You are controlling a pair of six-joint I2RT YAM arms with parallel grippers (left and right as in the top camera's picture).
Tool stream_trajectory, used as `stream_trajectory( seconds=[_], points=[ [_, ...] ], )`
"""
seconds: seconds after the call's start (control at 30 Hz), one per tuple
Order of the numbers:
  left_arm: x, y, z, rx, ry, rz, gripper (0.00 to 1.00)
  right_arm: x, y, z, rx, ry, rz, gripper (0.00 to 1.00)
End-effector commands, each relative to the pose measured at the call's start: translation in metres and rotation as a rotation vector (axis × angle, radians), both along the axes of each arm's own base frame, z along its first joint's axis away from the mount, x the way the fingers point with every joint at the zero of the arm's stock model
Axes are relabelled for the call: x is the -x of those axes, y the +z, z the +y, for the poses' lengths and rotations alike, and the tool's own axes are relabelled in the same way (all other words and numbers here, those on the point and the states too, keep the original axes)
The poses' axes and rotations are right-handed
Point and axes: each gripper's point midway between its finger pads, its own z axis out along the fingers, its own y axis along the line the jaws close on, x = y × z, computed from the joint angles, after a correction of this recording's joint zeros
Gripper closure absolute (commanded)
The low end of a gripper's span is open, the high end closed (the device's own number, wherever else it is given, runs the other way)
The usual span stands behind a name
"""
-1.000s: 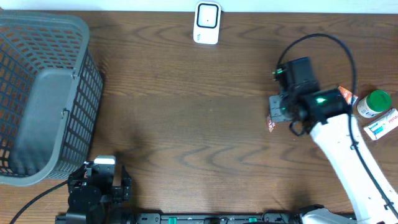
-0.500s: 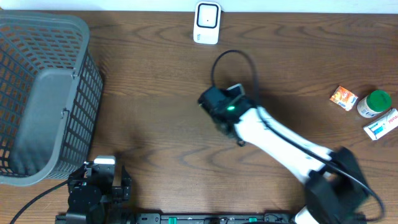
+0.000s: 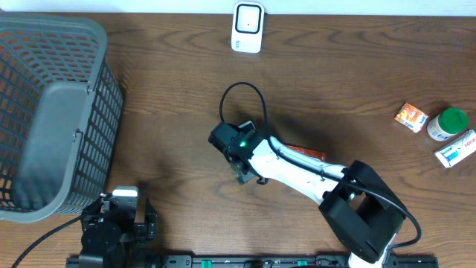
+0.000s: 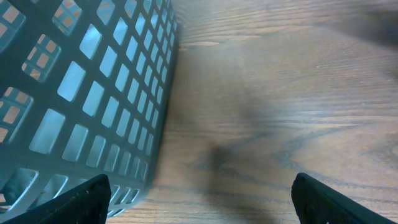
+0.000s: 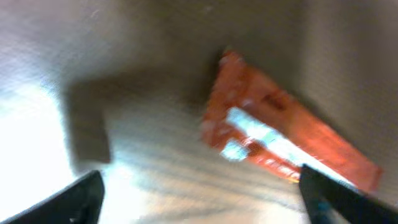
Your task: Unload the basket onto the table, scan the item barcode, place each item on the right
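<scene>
An orange packet (image 3: 306, 154) lies flat on the wooden table near the middle, partly hidden under my right arm in the overhead view. In the right wrist view the blurred orange packet (image 5: 280, 140) rests on the wood ahead of the open right gripper (image 5: 202, 208), and nothing is between its fingertips (image 5: 81, 199). From overhead the right gripper (image 3: 242, 167) hangs just left of the packet. The white scanner (image 3: 248, 27) stands at the table's far edge. My left gripper (image 4: 202, 202) stands open and empty at the front left (image 3: 123, 217).
A grey mesh basket (image 3: 52, 112) fills the left side, its wall (image 4: 93, 93) close to the left gripper. At the right edge sit a small orange box (image 3: 410, 116), a green-lidded bottle (image 3: 448, 123) and a white box (image 3: 455, 149).
My right arm swept from the right side to the table's middle. Its gripper opened and the orange packet now lies loose on the wood. The left arm stayed still.
</scene>
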Motion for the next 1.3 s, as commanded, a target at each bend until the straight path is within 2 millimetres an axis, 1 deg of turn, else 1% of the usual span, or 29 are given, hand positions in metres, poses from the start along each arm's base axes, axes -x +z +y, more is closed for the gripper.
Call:
stream_trajectory(
  seconds=[0.0,0.03,0.07,0.1,0.13,0.2,0.27,0.3,0.33,0.37,0.4,0.43,0.47,0.57,0.6,0.67,0.77,0.87,0.93,1.0,1.13,1.17,1.27],
  points=[
    [0.0,0.0,0.0,0.011,0.004,-0.002,0.08,0.004,0.03,0.034,-0.157,0.011,0.088,0.01],
    [0.0,0.0,0.0,0.011,0.004,-0.002,0.08,0.004,0.037,0.035,-0.164,0.009,0.094,0.01],
    [0.0,0.0,0.0,0.011,0.004,-0.002,0.08,0.002,0.051,0.037,-0.177,0.004,0.1,0.01],
    [0.0,0.0,0.0,0.011,0.004,-0.002,0.08,0.0,0.06,0.038,-0.189,-0.002,0.104,0.01],
    [0.0,0.0,0.0,0.011,0.004,-0.002,0.08,-0.003,0.072,0.037,-0.202,-0.012,0.106,0.01],
    [0.0,0.0,0.0,0.011,0.004,-0.002,0.08,-0.009,0.089,0.034,-0.225,-0.014,0.113,0.01],
    [0.0,0.0,0.0,0.011,0.004,-0.002,0.08,-0.016,0.102,0.028,-0.25,0.002,0.121,0.01],
    [0.0,0.0,0.0,0.011,0.004,-0.002,0.08,-0.02,0.104,0.023,-0.256,-0.002,0.121,0.04],
    [0.0,0.0,0.0,0.011,0.004,-0.002,0.08,-0.024,0.105,0.015,-0.252,-0.019,0.122,0.19],
    [0.0,0.0,0.0,0.011,0.004,-0.002,0.08,-0.029,0.105,0.003,-0.238,-0.048,0.126,0.43],
    [0.0,0.0,0.0,0.011,0.004,-0.002,0.08,-0.032,0.104,-0.006,-0.227,-0.073,0.131,0.73],
    [0.0,0.0,0.0,0.011,0.004,-0.002,0.08,-0.035,0.102,-0.019,-0.216,-0.112,0.144,0.98],
    [0.0,0.0,0.0,0.011,0.004,-0.002,0.08,-0.036,0.099,-0.031,-0.211,-0.157,0.162,0.99],
    [0.0,0.0,0.0,0.011,0.004,-0.002,0.08,-0.037,0.092,-0.053,-0.212,-0.227,0.211,0.99],
    [0.0,0.0,0.0,0.011,0.004,-0.002,0.08,-0.037,0.087,-0.063,-0.198,-0.247,0.222,0.99],
    [0.0,0.0,0.0,0.011,0.004,-0.002,0.08,-0.035,0.081,-0.074,-0.186,-0.27,0.241,0.99],
    [0.0,0.0,0.0,0.011,0.004,-0.002,0.08,-0.023,0.066,-0.086,-0.167,-0.303,0.298,0.99],
    [0.0,0.0,0.0,0.011,0.004,-0.002,0.08,-0.008,0.051,-0.092,-0.138,-0.308,0.346,0.99],
    [0.0,0.0,0.0,0.011,0.004,-0.002,0.08,-0.002,0.039,-0.094,-0.129,-0.307,0.357,0.99],
    [0.0,0.0,0.0,0.011,0.004,-0.002,0.08,-0.001,0.026,-0.094,-0.134,-0.305,0.346,0.99],
    [0.0,0.0,0.0,0.011,0.004,-0.002,0.08,-0.002,0.006,-0.096,-0.149,-0.306,0.326,0.99],
    [0.0,0.0,0.0,0.011,0.004,-0.002,0.08,-0.002,-0.003,-0.096,-0.158,-0.304,0.313,0.99],
    [0.0,0.0,0.0,0.011,0.004,-0.002,0.08,-0.007,-0.011,-0.093,-0.181,-0.302,0.281,0.99]
  ],
)
